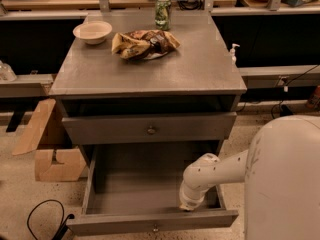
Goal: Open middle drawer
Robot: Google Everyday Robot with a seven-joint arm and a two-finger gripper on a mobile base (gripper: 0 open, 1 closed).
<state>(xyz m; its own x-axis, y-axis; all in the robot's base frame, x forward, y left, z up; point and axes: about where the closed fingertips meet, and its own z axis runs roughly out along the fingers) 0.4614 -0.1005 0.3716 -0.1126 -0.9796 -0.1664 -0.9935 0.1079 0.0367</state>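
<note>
The middle drawer (150, 184) is pulled far out below a partly open drawer's front (115, 129) with a small round brass knob (151, 130). Its grey inside is bare, and its own small knob (156, 228) shows on the front panel at the bottom. My white arm (220, 169) reaches down from the right into this drawer. My gripper (191, 204) is at the arm's tip, low inside the drawer's right front corner, right behind the front panel. The lowest drawer is hidden beneath the middle one.
On the cabinet top (150, 69) are a white bowl (92, 31), a crumpled chip bag (145, 44) and a green can (163, 13). A cardboard box (50, 149) stands on the floor to the left, a black cable (45, 219) at front left. My white body (285, 184) fills the lower right.
</note>
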